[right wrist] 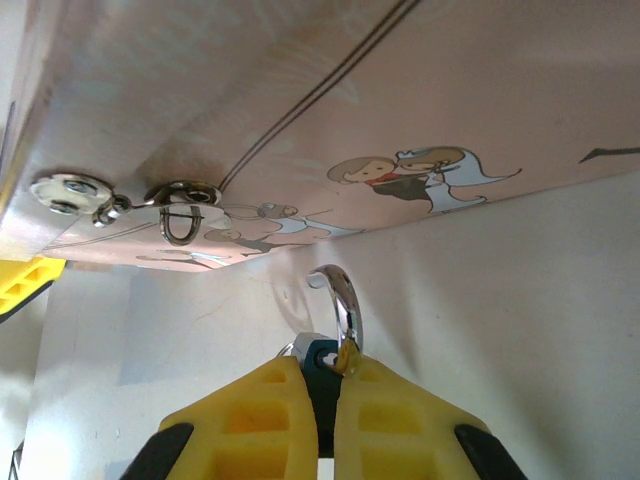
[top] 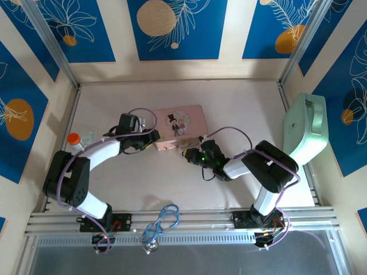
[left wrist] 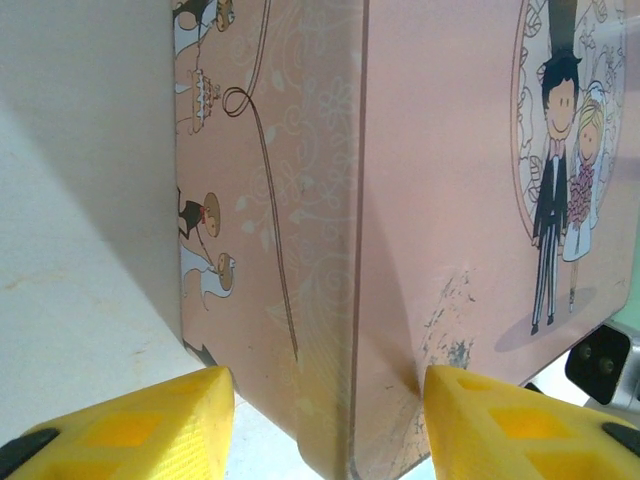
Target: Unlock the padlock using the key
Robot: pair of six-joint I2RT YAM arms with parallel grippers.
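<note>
Your right pincer (right wrist: 320,365) is closed tight on the padlock (right wrist: 322,356). The 2 yellow fingers meet on its small teal body, and the silvery shackle (right wrist: 346,300) stands up free above them. You should expect this padlock to be light, hard and rigid, with smooth metal sides. It will not bend or break, but I think it can easily twist or slip out if the key pushes on it from 1 side. The body is the right place to hold it, as now, flat between the pads, with the shackle left free. The face with the keyhole is hidden between the fingers, so I cannot tell if a key can reach it from here. The shackle looks like a hook, and I cannot tell if it is already sprung. Just above it, apart from it, hangs the small metal staple (right wrist: 180,218) on the front wall of the pink box (right wrist: 480,90). Your left pincer (left wrist: 327,378) is about half open, and its 2 fingers stand on either side of 1 edge of that box (left wrist: 450,200). They grip nothing firmly, and I cannot tell if the pads touch the tin. The box lies on the pale surface (top: 241,109) between the 2 arms.
</note>
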